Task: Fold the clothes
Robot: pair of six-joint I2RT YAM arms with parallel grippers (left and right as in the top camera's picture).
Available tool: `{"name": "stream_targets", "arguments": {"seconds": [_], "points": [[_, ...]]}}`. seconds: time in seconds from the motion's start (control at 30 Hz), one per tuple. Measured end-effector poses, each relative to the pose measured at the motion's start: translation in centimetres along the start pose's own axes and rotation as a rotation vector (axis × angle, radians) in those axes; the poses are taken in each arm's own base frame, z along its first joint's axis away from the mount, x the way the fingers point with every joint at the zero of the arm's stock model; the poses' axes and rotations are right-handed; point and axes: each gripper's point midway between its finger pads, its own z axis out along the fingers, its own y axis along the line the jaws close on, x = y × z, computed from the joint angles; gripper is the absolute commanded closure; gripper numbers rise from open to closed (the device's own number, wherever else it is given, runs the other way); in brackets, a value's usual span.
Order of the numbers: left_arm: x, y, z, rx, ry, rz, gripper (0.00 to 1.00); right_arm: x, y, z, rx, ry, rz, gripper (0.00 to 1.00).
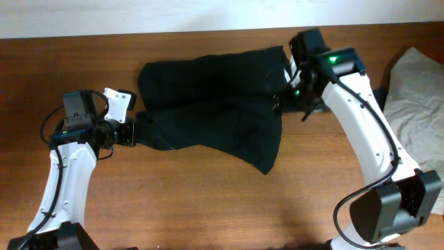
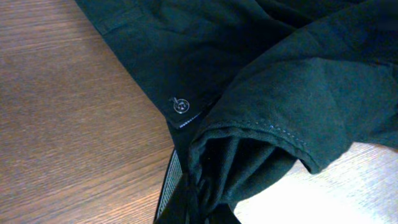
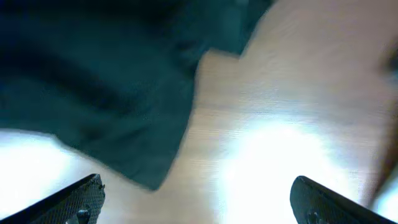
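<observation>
Black soft fabric, a pair of shorts [image 1: 208,104], lies spread across the upper middle of the brown wooden surface [image 1: 208,208], wrinkled and not flat, with one corner reaching down toward the middle of the surface. At its left edge the cloth narrows to a point that runs straight into the left hand [image 1: 132,132], which is clamped on that bunched edge well above the wood. The left wrist view shows the same grip from close by: the fabric gathers into thick folds at the bottom of the picture and covers most of the fingers, a stitched hem curls over on the right, and a small dark button [image 2: 181,106] sits on a flat part of the shorts just above the gathered folds. Beside the folds a grey ribbed band [image 2: 168,190] shows at the garment's edge. The right hand [image 1: 290,97] hangs at the right edge of the shorts, near the far side of the surface, with a green light lit on the arm behind it. Its wrist view is blurred, yet the two dark fingers [image 3: 78,199] stand wide apart at the bottom corners with nothing between them, bare wood below and the dark cloth filling the upper left. The hand is not touching the cloth. Well apart from the shorts, a pale grey cloth [image 1: 416,83] lies crumpled at the right edge of the surface.
</observation>
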Motion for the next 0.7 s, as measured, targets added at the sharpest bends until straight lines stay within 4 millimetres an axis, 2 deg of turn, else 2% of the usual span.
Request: {"name": "stream_targets", "arguments": {"seconds": [0.07, 0.13, 0.27, 0.33, 0.37, 0.4, 0.5, 0.53, 0.63, 0.7], "points": [[0.0, 0.0, 0.0, -0.001, 0.0, 0.0, 0.98, 2.3, 1.0, 3.1, -0.073, 0.088, 0.016, 0.01], [0.0, 0.1, 0.0, -0.003, -0.001, 0.001, 0.98, 3.6, 1.6, 5.7, -0.121, 0.126, 0.024, 0.01], [0.0, 0.0, 0.0, -0.003, 0.001, 0.0, 0.98, 4.4, 2.6, 9.6, -0.27, 0.104, -0.037, 0.02], [0.0, 0.0, 0.0, -0.003, 0.001, 0.001, 0.97, 3.2, 2.8, 10.4, -0.336, 0.033, -0.07, 0.12], [0.0, 0.1, 0.0, -0.003, 0.0, 0.001, 0.97, 2.3, 2.8, 10.7, -0.371, -0.017, -0.082, 0.23], [0.0, 0.0, 0.0, -0.002, 0.001, 0.0, 0.97, 1.6, 2.6, 10.7, -0.405, -0.054, -0.088, 0.29], [0.0, 0.0, 0.0, -0.003, 0.001, 0.0, 0.97, 0.1, 2.8, 10.2, -0.466, -0.122, -0.106, 0.39], [0.0, 0.0, 0.0, -0.003, 0.001, 0.0, 0.97, 0.3, 3.4, 10.1, -0.482, -0.121, -0.123, 0.47], [0.0, 0.0, 0.0, -0.003, 0.001, -0.001, 0.97, 2.1, 6.3, 10.4, -0.475, -0.069, -0.207, 0.96], [0.0, 0.0, 0.0, -0.002, 0.002, -0.001, 0.97, 3.4, 7.7, 11.0, -0.408, -0.034, -0.266, 0.96]]}}
